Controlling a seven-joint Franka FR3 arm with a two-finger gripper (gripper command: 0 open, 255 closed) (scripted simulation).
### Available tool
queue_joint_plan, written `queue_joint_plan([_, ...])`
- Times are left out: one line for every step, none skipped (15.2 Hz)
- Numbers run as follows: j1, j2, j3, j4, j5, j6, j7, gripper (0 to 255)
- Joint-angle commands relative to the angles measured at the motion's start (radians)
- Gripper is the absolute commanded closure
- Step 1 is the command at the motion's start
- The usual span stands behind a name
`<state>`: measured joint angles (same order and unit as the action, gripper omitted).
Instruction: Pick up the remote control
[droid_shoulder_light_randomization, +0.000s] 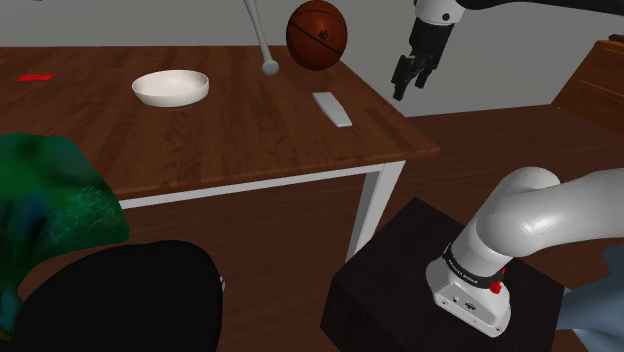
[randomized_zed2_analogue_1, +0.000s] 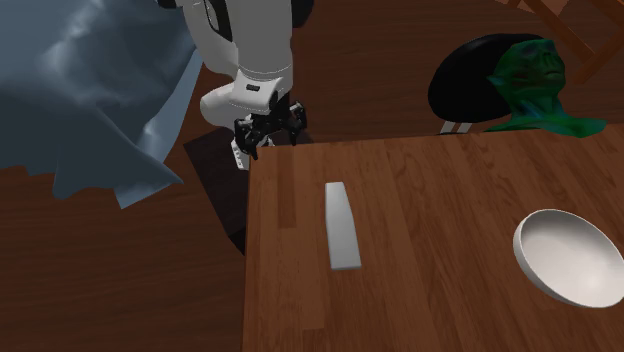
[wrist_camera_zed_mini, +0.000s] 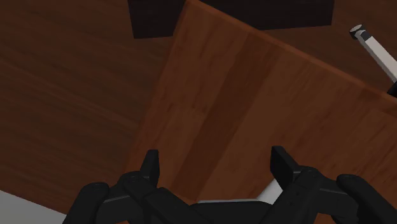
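The task is hardly begun. The gripper (droid_shoulder_light_randomization: 409, 84) hangs in the air with its fingers spread and nothing between them, well apart from the remote (droid_shoulder_light_randomization: 332, 108). The remote lies flat on the table (droid_shoulder_light_randomization: 250, 140), near its right corner in the shoulder view. Reaching, lowering, closing and lifting are all left. The remote is a pale, thin, long bar. The table is smooth brown wood with white legs.
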<state>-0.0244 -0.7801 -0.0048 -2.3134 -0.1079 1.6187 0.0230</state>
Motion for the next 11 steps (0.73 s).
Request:
queue_joint_plan([0.000,0.000,0.000,0.000,0.000,0.000,0.000,0])
queue_joint_plan([-0.004,0.037,0.011,0.013,0.013,0.017,0.034,0])
queue_joint_plan([-0.008,0.074,0.023,0.028,0.026,0.033,0.068,0])
queue_joint_plan([-0.012,0.112,0.033,0.045,0.037,0.048,0.101,0])
queue_joint_plan([-0.016,0.150,0.043,0.063,0.049,0.063,0.134,0])
queue_joint_plan([-0.021,0.189,0.052,0.083,0.059,0.076,0.166,0])
queue_joint_plan([-0.025,0.228,0.061,0.103,0.068,0.090,0.198,0])
queue_joint_plan([-0.029,0.268,0.069,0.126,0.077,0.102,0.229,0])
queue_joint_plan([-0.033,0.308,0.077,0.149,0.085,0.113,0.260,0])
queue_joint_plan([-0.036,0.348,0.084,0.175,0.092,0.124,0.291,0])
queue_joint_plan([-0.040,0.388,0.090,0.201,0.099,0.133,0.321,0])
